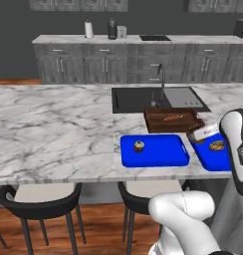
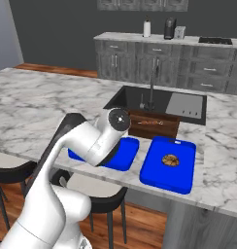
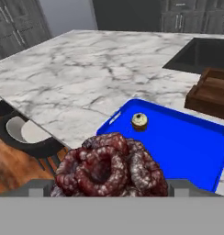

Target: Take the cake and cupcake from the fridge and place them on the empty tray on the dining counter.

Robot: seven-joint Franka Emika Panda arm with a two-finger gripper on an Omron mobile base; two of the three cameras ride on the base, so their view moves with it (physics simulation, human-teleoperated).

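The cake, dark brown with a dark red lumpy top, sits close up between my gripper's jaws, which are shut on it. In the left base view the cake hangs in the gripper just above the dining counter, off the right end of the blue tray. The cupcake with its cream top stands upright on that tray, left of its middle, and in the hand view the cupcake lies beyond the cake. My arm hides most of this tray in the right base view.
A second blue tray with a round brown item lies to the right. A dark wooden tray sits behind both, in front of the black sink and faucet. Stools stand under the counter's near edge.
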